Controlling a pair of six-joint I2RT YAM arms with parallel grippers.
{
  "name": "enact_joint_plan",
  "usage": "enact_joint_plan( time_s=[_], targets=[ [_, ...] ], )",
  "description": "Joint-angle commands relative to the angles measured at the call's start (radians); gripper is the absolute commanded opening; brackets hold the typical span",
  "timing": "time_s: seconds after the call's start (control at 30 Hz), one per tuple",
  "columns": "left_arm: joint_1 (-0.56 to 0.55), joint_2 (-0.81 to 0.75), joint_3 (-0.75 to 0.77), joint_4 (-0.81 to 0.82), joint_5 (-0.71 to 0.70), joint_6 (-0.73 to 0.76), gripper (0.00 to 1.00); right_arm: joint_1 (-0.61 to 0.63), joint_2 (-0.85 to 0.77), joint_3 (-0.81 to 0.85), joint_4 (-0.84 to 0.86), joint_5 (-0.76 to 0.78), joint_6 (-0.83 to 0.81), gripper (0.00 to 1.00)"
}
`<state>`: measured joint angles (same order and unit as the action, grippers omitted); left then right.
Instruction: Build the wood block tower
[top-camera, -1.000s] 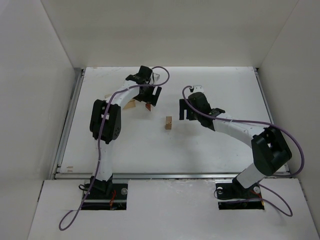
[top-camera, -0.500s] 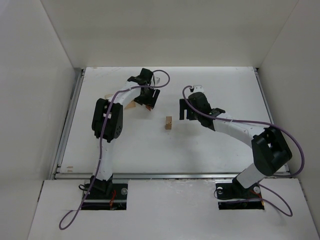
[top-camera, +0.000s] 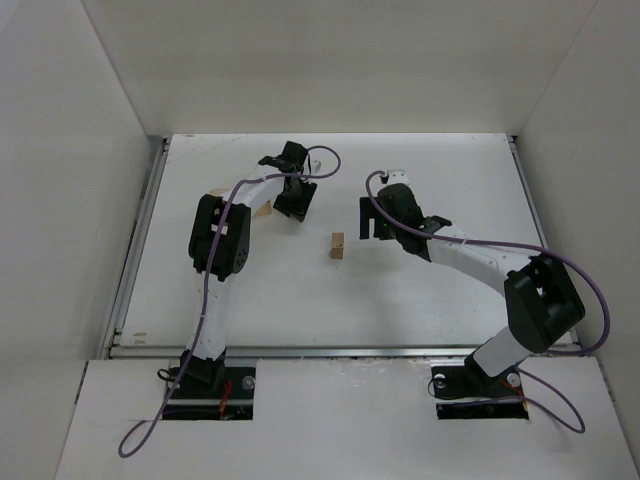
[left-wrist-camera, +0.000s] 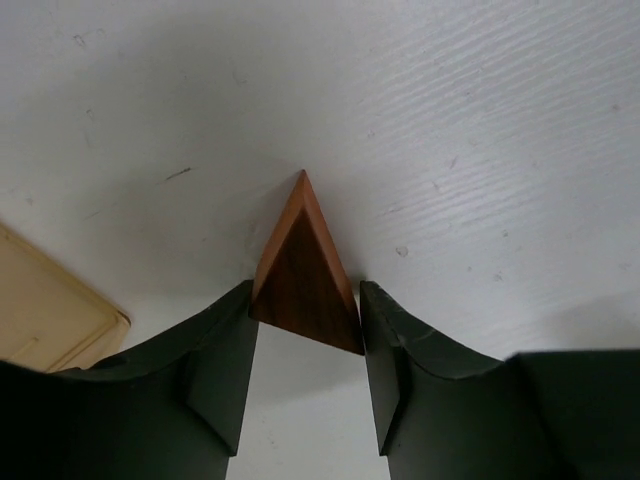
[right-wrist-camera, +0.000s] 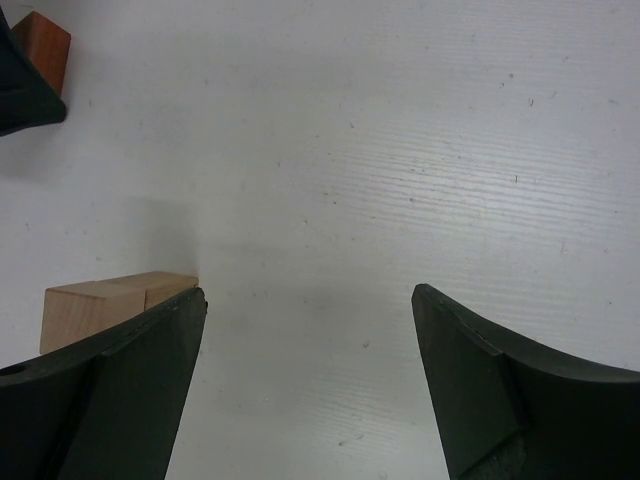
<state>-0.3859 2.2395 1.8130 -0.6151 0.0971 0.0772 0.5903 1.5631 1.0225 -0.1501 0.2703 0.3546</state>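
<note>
The left pincer (left-wrist-camera: 306, 300) is closing on the reddish-brown roof piece (left-wrist-camera: 303, 270). Its pads (left-wrist-camera: 225, 350) flank only the two base corners, and the apex points away. The coming hold looks shallow, so I judge a slow, straight lift without twist to be safest. The carry then goes toward the tan cuboid (top-camera: 337, 245), which stands alone mid-desk, well apart. The right pincer (right-wrist-camera: 305, 300) hangs open just beside the cuboid and may crowd the approach. A pale flat board (left-wrist-camera: 50, 310) lies near the left pincer. The desk (top-camera: 420, 300) leaves room between the arms, and its edges are far off.
</note>
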Motion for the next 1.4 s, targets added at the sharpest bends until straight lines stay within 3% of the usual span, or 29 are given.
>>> enact_joint_plan(
  time_s=[0.0,0.17,0.33,0.43,0.47,0.53,0.7,0.8,0.83,0.87,0.93,1.07,1.37],
  targets=[
    [-0.002,0.002,0.037,0.0,0.006,-0.001,0.41,-0.004,-0.04,0.033,0.003,0.017,-0.013,0.89],
    [-0.002,0.002,0.037,0.0,-0.016,0.009,0.25,-0.004,-0.031,0.042,0.003,0.017,-0.013,0.89],
    [-0.002,-0.008,0.037,0.018,-0.051,0.033,0.19,-0.004,-0.022,0.042,0.003,0.017,-0.013,0.89],
    [-0.002,-0.008,0.037,0.018,-0.051,0.067,0.3,-0.004,-0.021,0.051,0.003,0.017,-0.022,0.89],
    [-0.002,-0.008,0.037,0.018,-0.042,0.078,0.41,-0.004,-0.021,0.051,0.003,0.017,-0.022,0.89],
    [-0.002,-0.018,0.037,0.028,-0.042,0.096,0.52,-0.004,-0.021,0.051,0.003,0.017,-0.022,0.89],
    [-0.002,-0.027,0.055,0.048,-0.108,0.125,0.52,-0.004,-0.021,0.051,0.003,0.007,-0.022,0.89],
    [-0.002,-0.041,0.055,0.057,-0.053,0.15,0.52,-0.004,-0.021,0.051,0.003,0.007,-0.022,0.89],
    [-0.002,-0.05,0.055,0.066,-0.037,0.168,0.55,-0.004,-0.021,0.051,0.003,0.007,-0.022,0.89],
    [-0.002,-0.063,0.055,0.066,-0.022,0.182,0.64,-0.004,-0.021,0.051,0.003,0.007,-0.022,0.89],
    [-0.002,-0.063,0.071,0.057,0.019,0.213,0.7,-0.004,-0.021,0.051,0.003,0.007,-0.031,0.89],
    [-0.011,-0.018,0.114,0.023,0.019,0.248,0.71,-0.004,-0.021,0.051,0.003,0.007,-0.031,0.89],
    [-0.011,0.037,0.164,-0.026,0.075,0.257,0.62,-0.004,-0.021,0.042,0.003,0.007,-0.031,0.89]
  ],
)
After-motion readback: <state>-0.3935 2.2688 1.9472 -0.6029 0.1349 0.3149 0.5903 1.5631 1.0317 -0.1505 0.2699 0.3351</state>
